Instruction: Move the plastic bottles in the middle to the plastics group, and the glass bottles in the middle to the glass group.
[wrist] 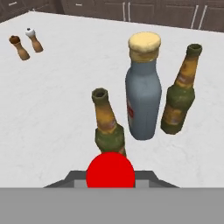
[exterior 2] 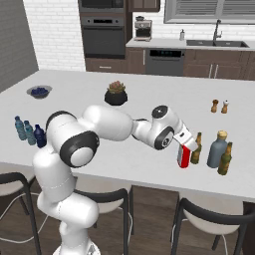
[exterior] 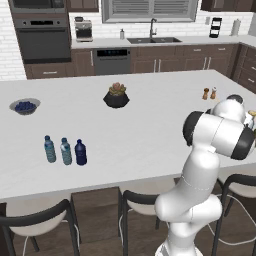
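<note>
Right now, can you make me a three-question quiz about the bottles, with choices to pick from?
1. Where is the red bottle?
A. By the blue bowl
B. Beside the brown bottle and the tall grey-blue bottle
C. In the sink

2. How many bottles stand together at the far left of the counter?
A. Three
B. One
C. Five

3. What is the end effector doing?
A. Open over the plant
B. Shut on the red bottle
C. Shut on a shaker

Answers: 1 B, the right base view shows it next to those bottles. 2 A, two pale blue water bottles and a dark navy bottle stand there. 3 B, its fingers clamp the red bottle's top.
</note>
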